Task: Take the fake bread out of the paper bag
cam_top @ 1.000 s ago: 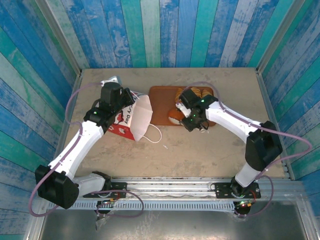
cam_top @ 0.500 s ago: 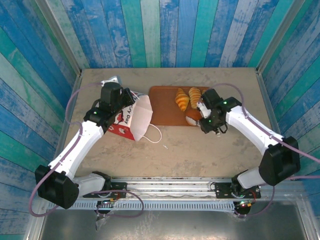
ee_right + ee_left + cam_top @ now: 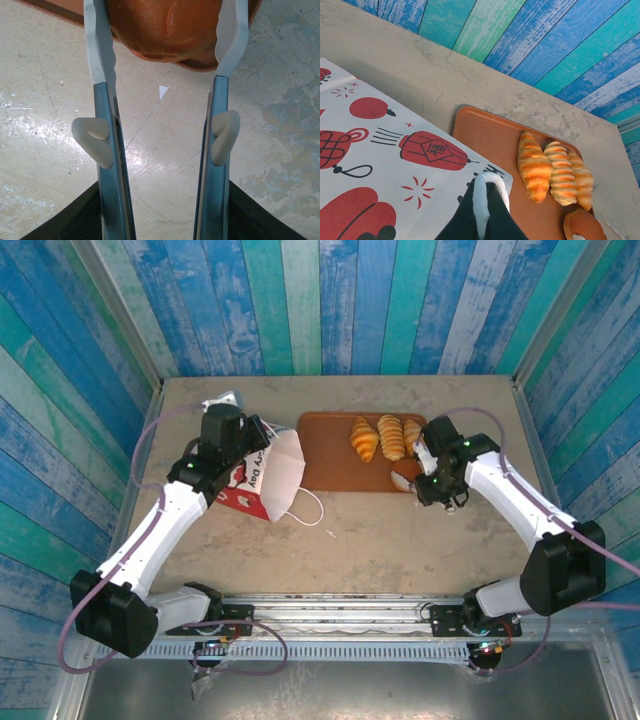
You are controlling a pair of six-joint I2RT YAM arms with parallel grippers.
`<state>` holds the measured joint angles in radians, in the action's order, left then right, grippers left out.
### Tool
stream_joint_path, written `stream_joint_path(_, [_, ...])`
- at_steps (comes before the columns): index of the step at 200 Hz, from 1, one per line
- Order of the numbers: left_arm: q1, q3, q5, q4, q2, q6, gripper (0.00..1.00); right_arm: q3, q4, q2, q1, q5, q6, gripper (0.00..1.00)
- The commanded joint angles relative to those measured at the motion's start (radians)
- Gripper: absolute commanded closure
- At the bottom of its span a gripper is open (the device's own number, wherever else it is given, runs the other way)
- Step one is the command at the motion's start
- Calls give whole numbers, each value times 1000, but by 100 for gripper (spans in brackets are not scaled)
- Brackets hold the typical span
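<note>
Partway through the unloading, three croissants (image 3: 390,437) are lying on the brown tray (image 3: 325,465), the right gripper (image 3: 165,35) is clasping an orange-brown roll (image 3: 165,17) at its near edge, and the left gripper (image 3: 487,195) is pinching a handle of the paper bag (image 3: 282,475), its contents hidden.

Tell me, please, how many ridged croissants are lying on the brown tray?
3 croissants, side by side at the tray's far right end: left, middle, right. Others may be hidden inside the paper bag.
</note>
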<state>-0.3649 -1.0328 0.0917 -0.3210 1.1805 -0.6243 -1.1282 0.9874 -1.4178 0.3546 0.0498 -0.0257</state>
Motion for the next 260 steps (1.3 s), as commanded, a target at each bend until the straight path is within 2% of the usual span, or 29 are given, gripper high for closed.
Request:
stream_joint_path(1, [-3, 2, 2, 25, -15, 7, 100, 17, -1, -13, -3, 29, -8, 46])
stream_joint_path(84, [-3, 2, 2, 25, -15, 5, 100, 22, -9, -4, -5, 87, -24, 42])
stream_joint_path(185, [-3, 2, -6, 26, -12, 0, 100, 49, -70, -23, -6, 28, -35, 42])
stream_joint_path(260, [-3, -2, -3, 19, -21, 7, 100, 41, -47, 16, -6, 73, -34, 41])
